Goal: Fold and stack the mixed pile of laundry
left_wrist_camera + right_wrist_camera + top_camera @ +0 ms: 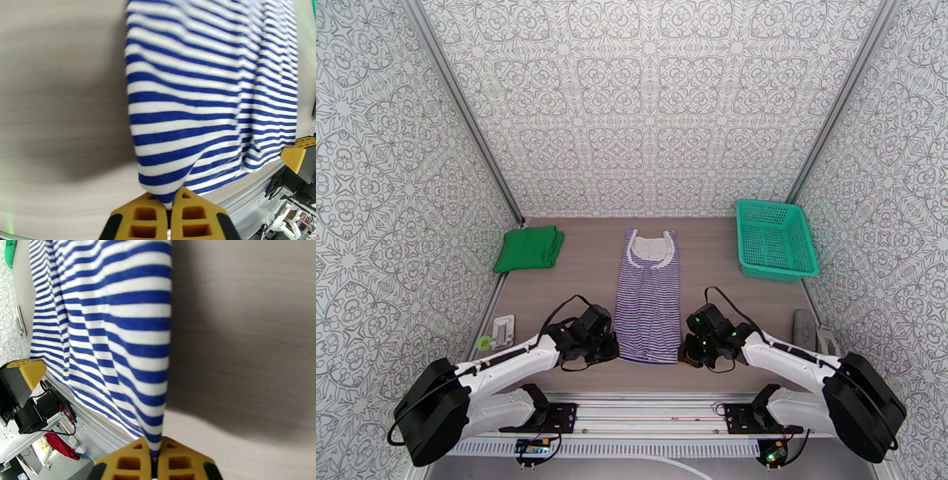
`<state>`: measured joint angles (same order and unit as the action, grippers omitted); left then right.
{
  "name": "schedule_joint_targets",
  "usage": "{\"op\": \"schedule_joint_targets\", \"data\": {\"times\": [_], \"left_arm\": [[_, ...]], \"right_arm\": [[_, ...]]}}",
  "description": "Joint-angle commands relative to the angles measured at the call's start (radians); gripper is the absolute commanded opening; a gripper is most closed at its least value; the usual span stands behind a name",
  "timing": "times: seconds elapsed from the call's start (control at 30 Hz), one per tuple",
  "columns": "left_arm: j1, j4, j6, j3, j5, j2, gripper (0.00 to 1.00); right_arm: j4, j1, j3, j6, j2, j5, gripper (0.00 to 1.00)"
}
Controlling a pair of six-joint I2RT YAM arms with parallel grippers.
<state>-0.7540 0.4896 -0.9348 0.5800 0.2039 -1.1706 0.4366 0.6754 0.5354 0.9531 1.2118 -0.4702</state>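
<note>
— Brown table (577, 272), one of it. How many garments lie on it?

— Two. One striped sleeveless top (648, 304), purple-blue and white with white trim, is spread lengthwise in the middle, with its neckline far and its hem near. One green T-shirt (529, 248) sits folded at the far left, well apart from it. Between those two in size is one teal mesh basket (778, 276), at the far right.

— And the grippers?

— Two, both with yellow fingers. The left gripper (170, 199) is pinched tight on the top's near left hem corner. The right gripper (154, 453) is pinched tight on the near right corner. Each wrist view shows the cloth drawn up to a point between the fingertips.

— Anything smaller?

— One grey object (806, 325) at the right edge, and one small white piece (503, 330) with a green ring beside it at the near left. I cannot tell what either is.
</note>
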Motion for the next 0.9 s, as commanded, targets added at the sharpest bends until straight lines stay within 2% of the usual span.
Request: {"op": "schedule_joint_targets", "data": {"times": [0.0, 0.2, 0.37, 0.73, 0.87], "left_arm": [[-0.008, 0.074, 0.048, 0.079, -0.058, 0.032, 0.0], [0.002, 0.117, 0.091, 0.19, -0.085, 0.02, 0.0], [0.061, 0.129, 0.152, 0.276, -0.088, -0.015, 0.0], [0.234, -0.017, 0.261, 0.461, -0.082, -0.216, 0.0], [0.305, -0.079, 0.304, 0.542, -0.034, -0.327, 0.0]], "right_arm": [[0.1, 0.01, 0.08, -0.011, -0.04, 0.069, 0.0], [0.2, 0.008, 0.228, -0.024, -0.029, 0.172, 0.0], [0.275, -0.025, 0.402, -0.088, 0.048, 0.244, 0.0], [0.258, -0.179, 0.689, -0.239, 0.287, 0.24, 0.0], [0.238, -0.228, 0.786, -0.275, 0.394, 0.215, 0.0]]}}
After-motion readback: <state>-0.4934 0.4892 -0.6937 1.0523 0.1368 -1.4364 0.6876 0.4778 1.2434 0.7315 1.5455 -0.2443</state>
